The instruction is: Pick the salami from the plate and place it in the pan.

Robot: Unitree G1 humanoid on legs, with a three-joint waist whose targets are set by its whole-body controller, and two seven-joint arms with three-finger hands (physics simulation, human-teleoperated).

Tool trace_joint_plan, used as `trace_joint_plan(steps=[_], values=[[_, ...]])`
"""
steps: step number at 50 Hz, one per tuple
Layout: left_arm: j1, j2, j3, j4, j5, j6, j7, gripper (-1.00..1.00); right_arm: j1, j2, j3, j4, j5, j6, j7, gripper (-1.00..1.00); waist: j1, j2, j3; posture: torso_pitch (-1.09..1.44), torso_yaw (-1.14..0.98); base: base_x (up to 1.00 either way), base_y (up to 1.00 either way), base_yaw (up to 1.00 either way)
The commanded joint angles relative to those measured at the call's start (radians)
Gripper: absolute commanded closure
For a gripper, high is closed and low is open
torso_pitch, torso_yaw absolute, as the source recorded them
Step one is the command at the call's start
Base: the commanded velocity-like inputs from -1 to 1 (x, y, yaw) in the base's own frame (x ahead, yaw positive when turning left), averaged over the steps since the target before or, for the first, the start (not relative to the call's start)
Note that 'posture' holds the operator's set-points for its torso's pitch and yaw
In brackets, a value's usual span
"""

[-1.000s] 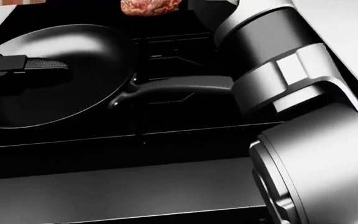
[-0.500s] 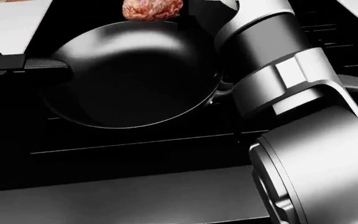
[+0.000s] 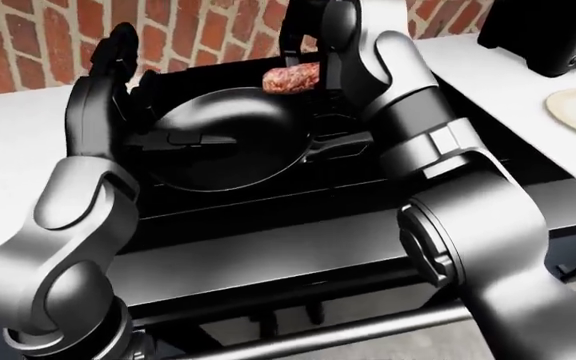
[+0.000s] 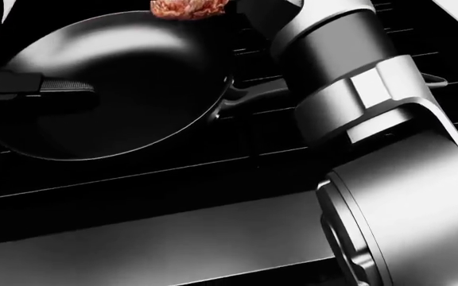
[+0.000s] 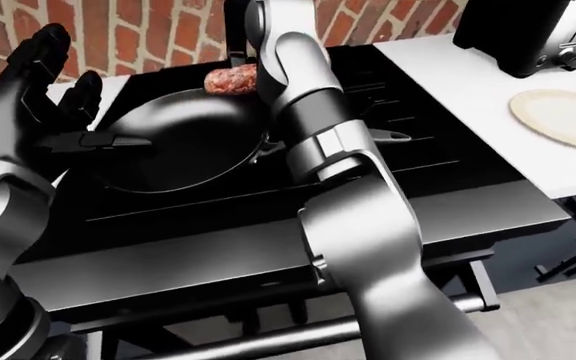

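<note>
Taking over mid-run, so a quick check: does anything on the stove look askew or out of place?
Nothing spilled or damaged. The salami is at the right hand, over the far rim of the pan, not yet in it. The pan's handle points toward the right arm. The plate on the right counter is bare.

Even, shadowless simulator light, soft sheen on the black pan (image 3: 230,139), head view dim and high-contrast.

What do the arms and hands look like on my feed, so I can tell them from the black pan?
Both arms are glossy silver-grey metal with rounded segments and dark black joint bands. The right arm has a pale square block on its forearm band. The left hand is matte black with thick, jointed fingers; the right hand is dark too. No cables or markings show.
</note>
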Motion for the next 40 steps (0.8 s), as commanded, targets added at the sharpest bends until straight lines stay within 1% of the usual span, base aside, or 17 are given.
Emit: trace_joint_plan(steps=[1, 5, 9, 15, 21, 27, 30, 34, 40], values=[[-0.026, 0.012, 0.018, -0.022, 0.008, -0.027, 0.004, -1.0, -0.053, 0.006, -0.001, -0.046, 0.004, -0.011, -0.02, 1.0, 0.003, -0.003, -0.029, 0.0, 0.0, 0.0, 0.0, 0.0], [-0.029, 0.013, 0.022, -0.024, 0.005, -0.024, 0.003, -1.0, -0.082, 0.035, -0.004, -0.014, 0.026, -0.026, -0.054, 1.0, -0.011, 0.014, -0.029, 0.0, 0.0, 0.0, 0.0, 0.0], [-0.029, 0.013, 0.023, -0.02, 0.004, -0.026, 0.003, -1.0, -0.111, 0.062, -0.007, 0.046, 0.055, -0.042, -0.106, 1.0, -0.02, 0.02, -0.03, 0.0, 0.0, 0.0, 0.0, 0.0], [-0.03, 0.018, 0.029, -0.02, -0.003, -0.024, 0.005, -1.0, -0.142, 0.093, -0.009, 0.114, 0.099, -0.072, -0.18, 1.0, -0.026, 0.019, -0.032, 0.0, 0.0, 0.0, 0.0, 0.0], [-0.036, 0.021, 0.038, -0.025, -0.016, -0.012, 0.012, -1.0, -0.157, 0.125, -0.01, 0.155, 0.142, -0.093, -0.232, 1.0, -0.027, 0.019, -0.033, 0.0, 0.0, 0.0, 0.0, 0.0], [-0.036, 0.025, 0.038, -0.025, -0.026, -0.014, 0.018, -1.0, -0.14, 0.154, -0.003, 0.176, 0.172, -0.094, -0.257, 1.0, -0.026, 0.02, -0.033, 0.0, 0.0, 0.0, 0.0, 0.0], [-0.041, 0.029, 0.04, -0.028, -0.035, -0.009, 0.021, -1.0, -0.133, 0.166, -0.002, 0.192, 0.184, -0.114, -0.291, 1.0, -0.026, 0.021, -0.033, 0.0, 0.0, 0.0, 0.0, 0.0], [-0.044, 0.032, 0.044, -0.027, -0.045, -0.007, 0.026, -1.0, -0.119, 0.18, 0.024, 0.211, 0.161, -0.139, -0.319, 1.0, -0.025, 0.023, -0.034, 0.0, 0.0, 0.0, 0.0, 0.0], [-0.045, 0.038, 0.046, -0.025, -0.058, -0.011, 0.032, -1.0, -0.113, 0.192, 0.03, 0.225, 0.138, -0.159, -0.337, 1.0, -0.025, 0.026, -0.033, 0.0, 0.0, 0.0, 0.0, 0.0]])
